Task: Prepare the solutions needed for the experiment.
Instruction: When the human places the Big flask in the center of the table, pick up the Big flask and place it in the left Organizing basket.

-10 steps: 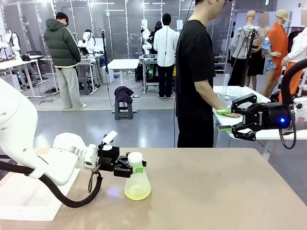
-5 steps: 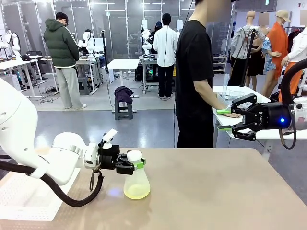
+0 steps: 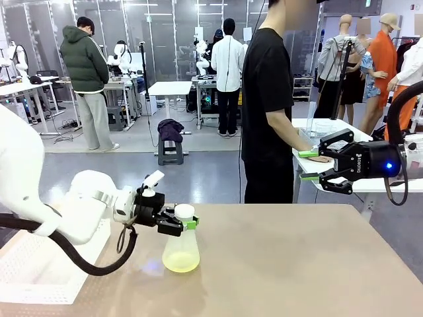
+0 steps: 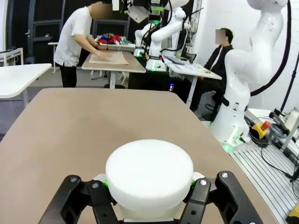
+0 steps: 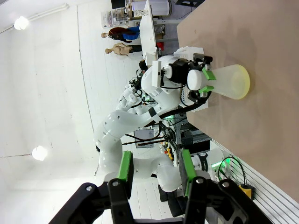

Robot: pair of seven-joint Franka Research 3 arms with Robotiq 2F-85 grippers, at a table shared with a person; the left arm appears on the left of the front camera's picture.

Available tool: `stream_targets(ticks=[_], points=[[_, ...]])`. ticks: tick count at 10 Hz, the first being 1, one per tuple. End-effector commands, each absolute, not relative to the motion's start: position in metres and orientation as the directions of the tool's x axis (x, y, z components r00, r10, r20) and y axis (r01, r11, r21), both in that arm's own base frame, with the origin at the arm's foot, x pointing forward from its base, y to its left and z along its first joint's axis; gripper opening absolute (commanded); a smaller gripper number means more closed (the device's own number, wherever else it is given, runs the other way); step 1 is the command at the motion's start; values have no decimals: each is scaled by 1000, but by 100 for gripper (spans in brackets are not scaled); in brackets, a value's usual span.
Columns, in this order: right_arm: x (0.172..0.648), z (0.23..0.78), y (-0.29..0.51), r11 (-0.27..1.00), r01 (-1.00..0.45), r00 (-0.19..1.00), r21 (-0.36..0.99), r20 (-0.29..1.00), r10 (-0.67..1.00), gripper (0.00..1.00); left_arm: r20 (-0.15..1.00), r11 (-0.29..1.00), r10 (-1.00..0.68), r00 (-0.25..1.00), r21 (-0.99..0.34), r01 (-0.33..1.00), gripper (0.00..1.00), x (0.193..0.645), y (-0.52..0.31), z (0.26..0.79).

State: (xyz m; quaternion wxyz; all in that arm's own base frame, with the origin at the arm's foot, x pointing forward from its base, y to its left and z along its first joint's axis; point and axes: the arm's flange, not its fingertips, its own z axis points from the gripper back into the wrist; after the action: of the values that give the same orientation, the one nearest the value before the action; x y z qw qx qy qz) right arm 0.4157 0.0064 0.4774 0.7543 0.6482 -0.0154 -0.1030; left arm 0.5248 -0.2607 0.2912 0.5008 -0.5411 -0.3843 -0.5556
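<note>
Solutions (image 3: 180, 262): shallow yellow-green layer in the bottom of a frosted flask (image 3: 182, 243) on the table (image 3: 297, 264), left of centre. My left pincer (image 3: 187, 224) is clamped on the flask neck under its white cap (image 4: 149, 170); flask base possibly just off the table, hard to tell. My right pincer (image 3: 308, 165) hangs half open, holding nothing, well apart.

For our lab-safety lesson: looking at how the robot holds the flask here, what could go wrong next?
1. The left gripper clamps the flask only at its narrow neck, under the white cap; it might slip or swing.
2. If it tips, the yellow-green solution could slosh or spill onto the table.
3. The right gripper hangs open, far off, giving no support.
</note>
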Motion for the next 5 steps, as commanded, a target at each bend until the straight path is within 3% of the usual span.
stream_targets(ticks=[1,5], points=[[415,478,7,132,132,980,982,-109,-169,51,978,-222,-200,54,-99,970,0,520,-259,325],[415,478,7,132,132,980,982,-109,-169,51,977,-240,-211,-35,-17,971,0,517,-221,386]])
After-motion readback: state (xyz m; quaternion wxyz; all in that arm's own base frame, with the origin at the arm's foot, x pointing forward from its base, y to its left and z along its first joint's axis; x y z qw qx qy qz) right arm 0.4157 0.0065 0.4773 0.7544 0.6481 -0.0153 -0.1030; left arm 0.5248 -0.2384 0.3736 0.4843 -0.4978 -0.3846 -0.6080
